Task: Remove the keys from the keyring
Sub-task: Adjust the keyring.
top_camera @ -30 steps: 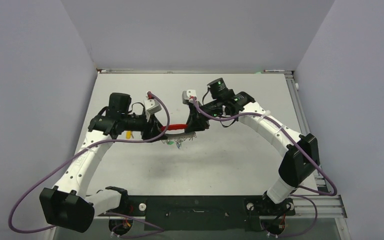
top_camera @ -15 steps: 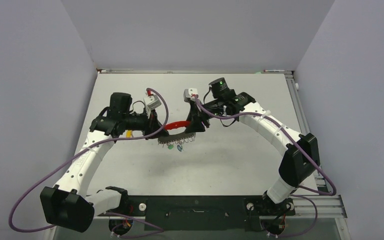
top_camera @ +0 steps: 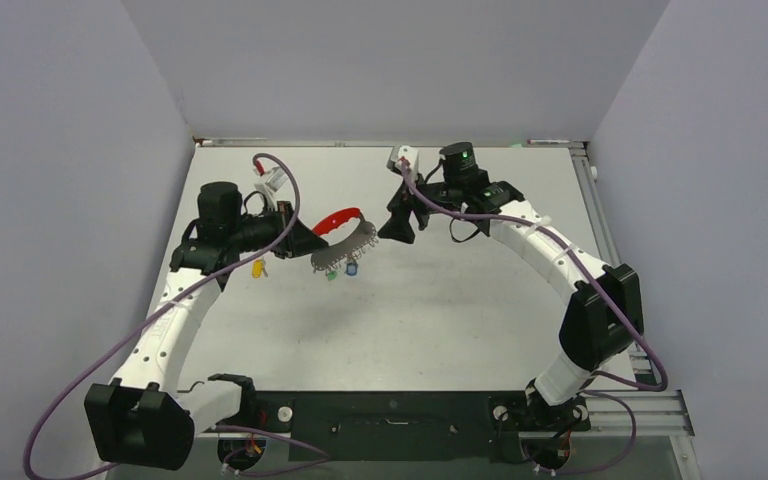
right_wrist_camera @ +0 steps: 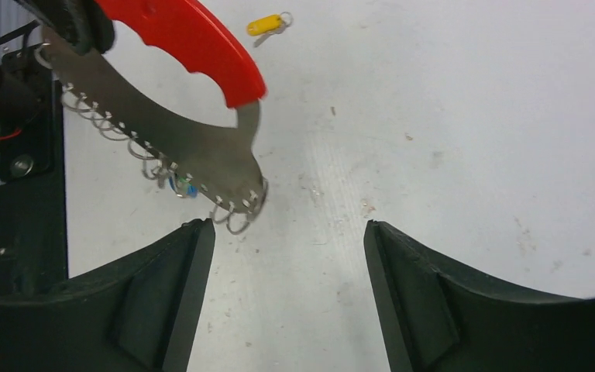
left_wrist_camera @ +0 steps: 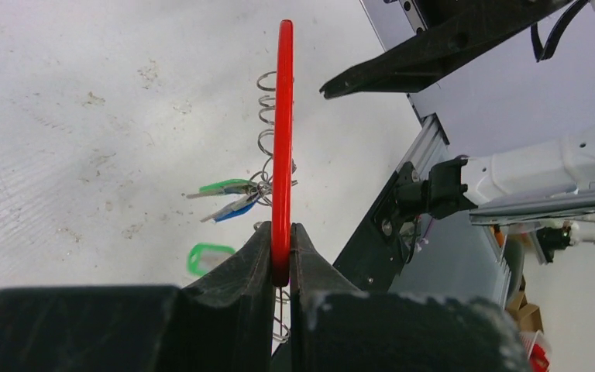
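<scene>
My left gripper [left_wrist_camera: 280,242] clamped the near end of the keyring [left_wrist_camera: 283,116], held above the surface [left_wrist_camera: 62,155]. Two keys [left_wrist_camera: 228,198], green and blue, hung from it midway. Its long axis pointed away to my right gripper [right_wrist_camera: 287,226], spread wide, just clear of its tip. A yellow key [right_wrist_camera: 266,25] lay apart.

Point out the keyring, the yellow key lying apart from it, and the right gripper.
keyring [right_wrist_camera: 186,39], right wrist view, on its red handle.
yellow key [right_wrist_camera: 265,25], right wrist view, on its tag.
right gripper [right_wrist_camera: 287,226], right wrist view, midway between fingertips.
</scene>
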### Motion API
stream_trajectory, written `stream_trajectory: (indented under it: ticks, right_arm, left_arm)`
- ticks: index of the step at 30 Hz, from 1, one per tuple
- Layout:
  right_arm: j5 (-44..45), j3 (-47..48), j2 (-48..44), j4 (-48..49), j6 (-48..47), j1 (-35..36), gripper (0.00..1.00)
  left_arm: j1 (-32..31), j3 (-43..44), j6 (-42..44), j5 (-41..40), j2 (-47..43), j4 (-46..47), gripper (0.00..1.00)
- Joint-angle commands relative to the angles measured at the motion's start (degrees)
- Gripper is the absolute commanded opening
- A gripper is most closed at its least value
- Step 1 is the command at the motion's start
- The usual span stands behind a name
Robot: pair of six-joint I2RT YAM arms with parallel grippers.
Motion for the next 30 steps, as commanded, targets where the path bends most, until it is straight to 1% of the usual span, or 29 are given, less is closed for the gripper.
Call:
stream_trajectory:
  ticks: [1, 3, 6, 9, 11, 13, 15, 19, 30]
  right_arm:
    - [3.45, 1.66, -2.49, 7.93, 4.48, -1.17, 0.72]
    - [1.25, 0.57, -2.71, 9.64, 6.0, -1.18, 0.7]
    - [-4.15, -2.81, -3.23, 14.71, 10.96, -0.97, 0.62]
    - [-9.19, -8.96, -3.99, 27.83, 21.88, 0.1, 0.54]
    - [-9.27, -11.74, -4.13, 31.81, 25.19, 2.09, 0.51]
    - [-7.78, -13.07, -4.06, 31.78, 23.79, 4.79, 0.49]
    - [-5.81, -13.89, -3.95, 31.79, 21.63, 7.35, 0.5]
    - [-1.6, -15.13, -3.05, 34.39, 18.42, 10.16, 0.58]
    - [-1.66, -18.74, -0.96, 50.22, 19.21, 10.35, 0.6]
  left_arm:
    - [2.72, -0.86, -10.07, 0.47, -2.56, 9.22, 0.0]
    - [4.04, -1.82, -13.33, 1.38, -2.81, 11.99, 0.0]
    - [6.19, -3.15, -18.87, 1.19, -3.08, 16.58, 0.0]
    - [7.67, -3.6, -22.82, 0.44, -2.99, 18.74, 0.0]
    - [8.14, -4.09, -25.15, 0.38, -3.02, 20.93, 0.0]
    - [8.11, -4.7, -27.73, 0.72, -2.95, 22.66, 0.0]
    - [8.13, -5.19, -29.6, 1.0, -2.93, 25.81, 0.0]
    - [8.18, -6.34, -33.45, 1.54, -2.97, 29.96, 0.0]
    - [8.11, -8.52, -41.77, 2.24, -4.28, 37.19, 0.0]
